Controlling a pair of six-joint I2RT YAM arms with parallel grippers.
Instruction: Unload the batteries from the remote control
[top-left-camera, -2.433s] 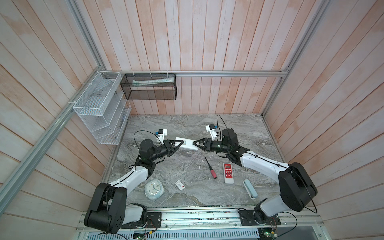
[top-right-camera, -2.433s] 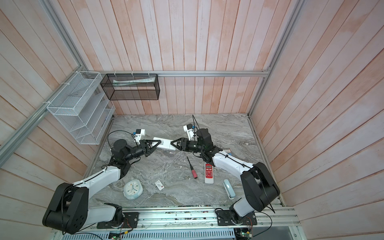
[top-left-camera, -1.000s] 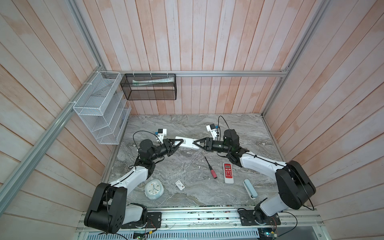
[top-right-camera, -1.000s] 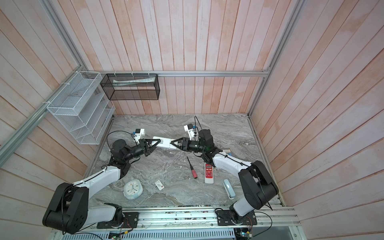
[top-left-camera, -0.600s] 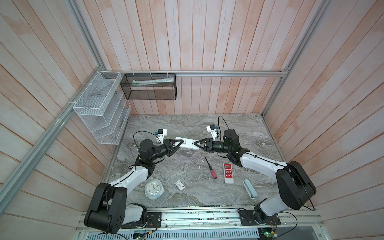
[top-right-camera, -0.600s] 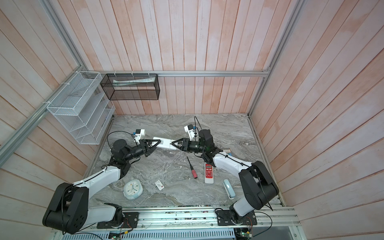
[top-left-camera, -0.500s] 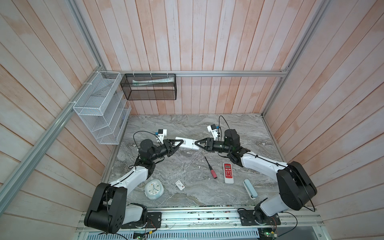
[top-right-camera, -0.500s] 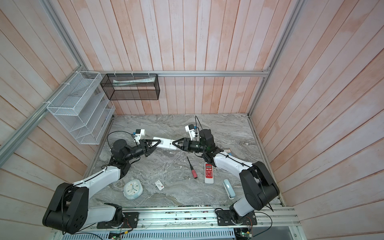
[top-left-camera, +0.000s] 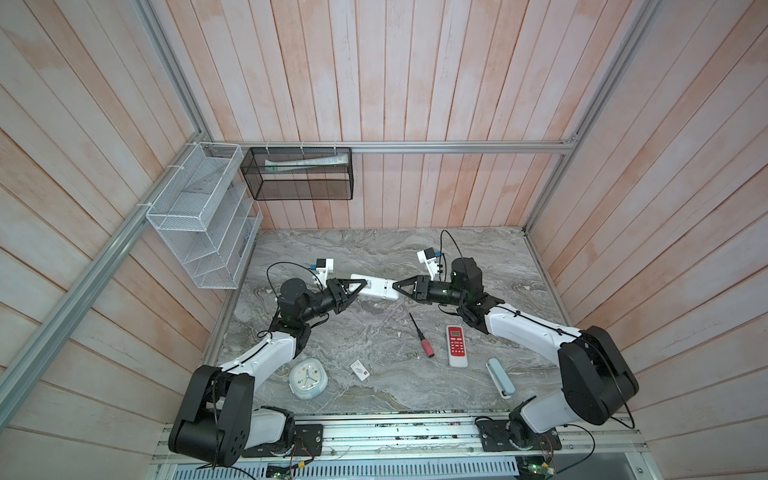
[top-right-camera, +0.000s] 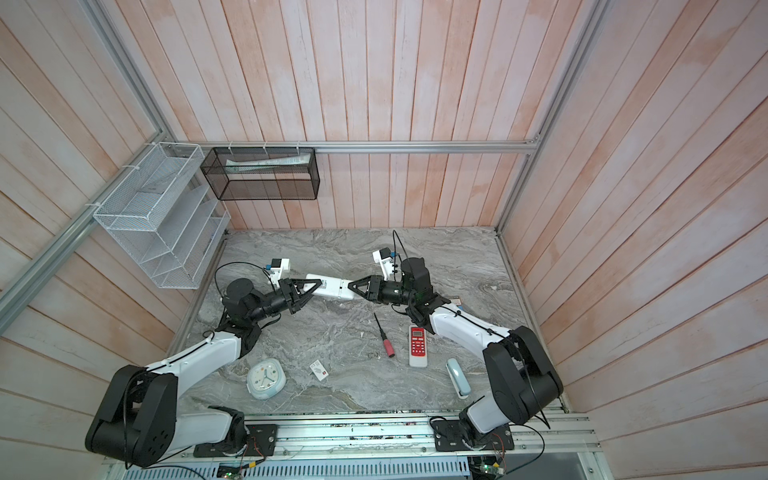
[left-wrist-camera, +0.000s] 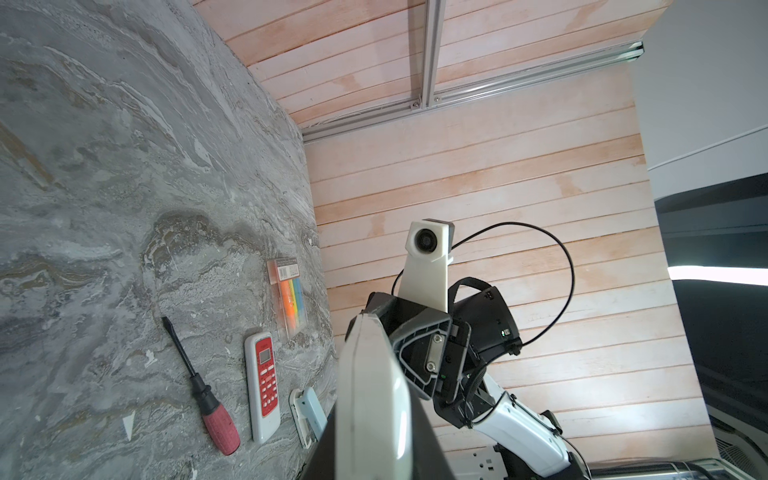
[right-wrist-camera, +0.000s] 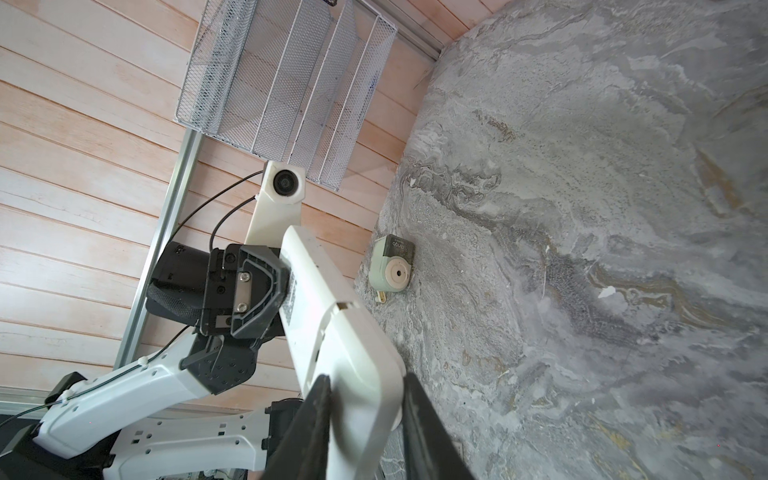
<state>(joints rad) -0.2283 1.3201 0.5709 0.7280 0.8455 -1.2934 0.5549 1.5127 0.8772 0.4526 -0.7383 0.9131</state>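
White remote (top-left-camera: 376, 286) spans left end effector (top-left-camera: 358, 290) to right end effector (top-left-camera: 397, 289) across the table (top-left-camera: 374, 249); twelve o'clock open; screwdriver (top-left-camera: 419, 333), clock (top-left-camera: 308, 378) at six.

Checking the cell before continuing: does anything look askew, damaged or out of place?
Nothing spilled or broken. Only the white remote stands out: it hangs above the table, gripped at its ends by the left gripper and right gripper, cover partly slid open, no batteries showing.

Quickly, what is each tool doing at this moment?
Left tool: closed, holding one end of the white remote.
Right tool: closed on the other end of it, as far as can be seen.
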